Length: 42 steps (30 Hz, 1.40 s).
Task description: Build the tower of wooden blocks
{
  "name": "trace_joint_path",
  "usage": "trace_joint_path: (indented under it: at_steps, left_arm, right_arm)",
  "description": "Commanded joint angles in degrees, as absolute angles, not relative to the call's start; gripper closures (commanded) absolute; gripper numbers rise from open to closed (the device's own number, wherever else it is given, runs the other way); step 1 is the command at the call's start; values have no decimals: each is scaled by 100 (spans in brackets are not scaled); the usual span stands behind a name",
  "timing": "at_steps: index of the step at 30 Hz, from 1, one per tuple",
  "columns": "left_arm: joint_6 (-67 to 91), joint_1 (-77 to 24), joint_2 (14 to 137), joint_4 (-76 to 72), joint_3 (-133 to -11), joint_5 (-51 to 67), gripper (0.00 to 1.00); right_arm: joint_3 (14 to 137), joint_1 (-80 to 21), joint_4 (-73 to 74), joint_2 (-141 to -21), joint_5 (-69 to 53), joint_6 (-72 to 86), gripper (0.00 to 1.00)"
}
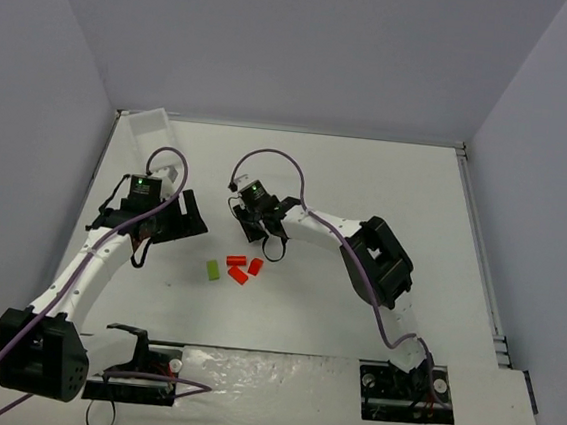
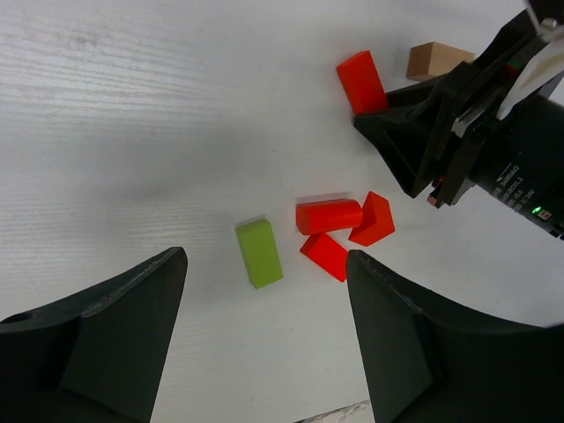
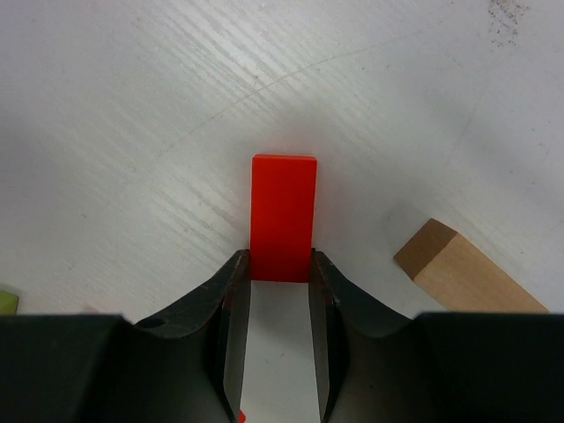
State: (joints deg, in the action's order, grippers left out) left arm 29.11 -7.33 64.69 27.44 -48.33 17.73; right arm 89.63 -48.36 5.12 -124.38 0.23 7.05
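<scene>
No stack stands in view; the tower's blocks lie loose on the white table [image 1: 367, 180]. My right gripper [image 3: 280, 264] is shut on a red rectangular block [image 3: 283, 216] that rests low on the table, next to a tan block [image 3: 463, 273]. Both blocks show in the left wrist view, red [image 2: 361, 82] and tan [image 2: 438, 60]. A lime-green block [image 2: 259, 254], a red cylinder [image 2: 329, 216], a red peaked piece [image 2: 374, 218] and a red block [image 2: 327, 256] lie together. My left gripper [image 2: 266, 256] hovers open and empty above them.
A clear plastic tray [image 1: 155, 135] lies at the table's far left corner. The right arm's elbow [image 1: 379, 262] hangs over the table's right half. Grey walls close in the table on three sides.
</scene>
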Motion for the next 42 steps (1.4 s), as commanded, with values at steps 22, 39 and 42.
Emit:
trace_joint_path:
  at_steps: [22, 39, 42]
  left_arm:
    - [4444, -905, 6864, 214, -5978, 4332, 48]
    - [4327, -1280, 7206, 355, -6158, 4081, 55]
    - [4347, -1281, 7225, 322, -6190, 4056, 63]
  right_arm:
    - [7365, -4868, -1175, -9020, -1403, 296, 100]
    - [7392, -4869, -1303, -8815, -1511, 407, 100]
    - [7362, -4860, -1310, -8793, -1521, 413, 100]
